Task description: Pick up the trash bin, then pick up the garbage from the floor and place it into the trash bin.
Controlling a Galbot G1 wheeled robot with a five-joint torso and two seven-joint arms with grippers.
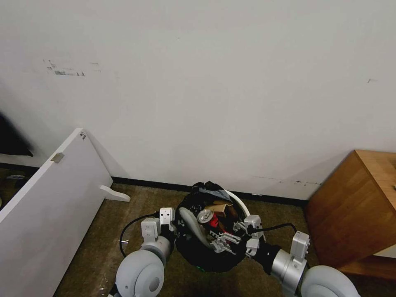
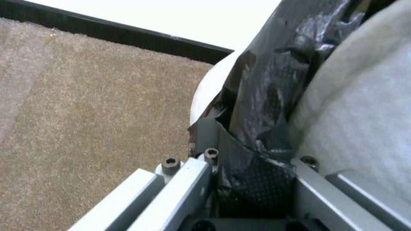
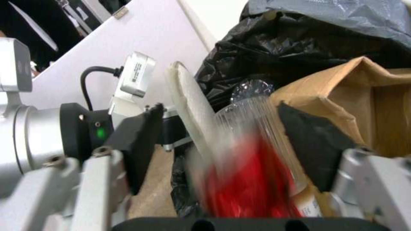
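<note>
Trash bin is being held at its left rim by left end effector, clamped on bag; right end effector is being hovered wide over garbage w/ nothing gripped.

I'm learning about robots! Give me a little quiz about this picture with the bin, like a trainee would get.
1. True or false: the left end effector is clamped on the rim of the trash bin.
2. What lies in the bin next to the brown paper bag? A) a red can B) a banana C) a toy car
3. Fill in: the right end effector hangs over the bin with its fingers ____.

Key: 1 true; 2 A; 3 open.
</note>
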